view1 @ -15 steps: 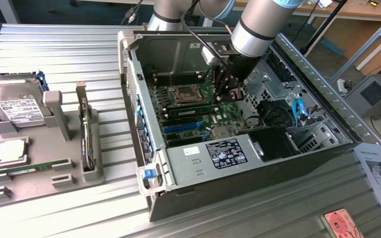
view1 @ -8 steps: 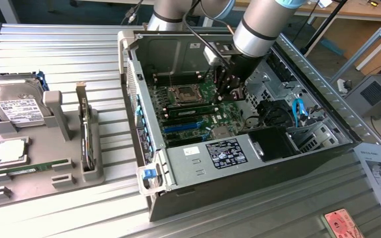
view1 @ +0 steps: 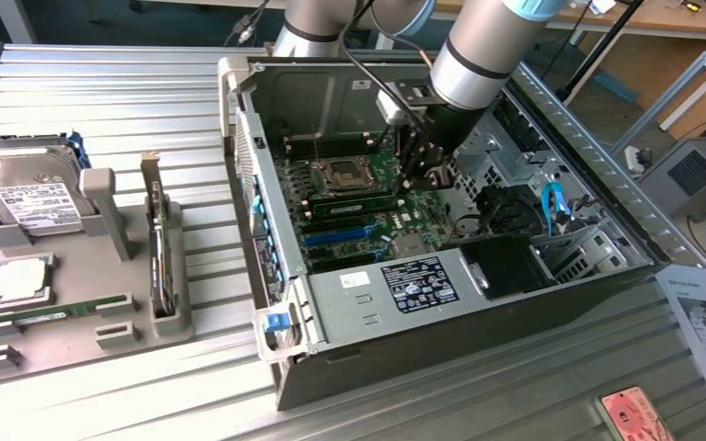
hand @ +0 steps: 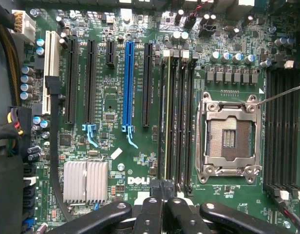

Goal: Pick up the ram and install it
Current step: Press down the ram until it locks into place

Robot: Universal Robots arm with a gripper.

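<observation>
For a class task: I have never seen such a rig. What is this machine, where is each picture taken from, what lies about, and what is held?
The machine is a robot arm with a gripper, reaching into an open computer case on a ribbed metal table. One picture comes from a camera off the arm, the other from one on its wrist, looking down at the motherboard. The ram stands in a slot there; the shut gripper sits at its end. Whether it pinches the ram I cannot tell. A grey tray beside the case holds a hard drive and other parts.
</observation>
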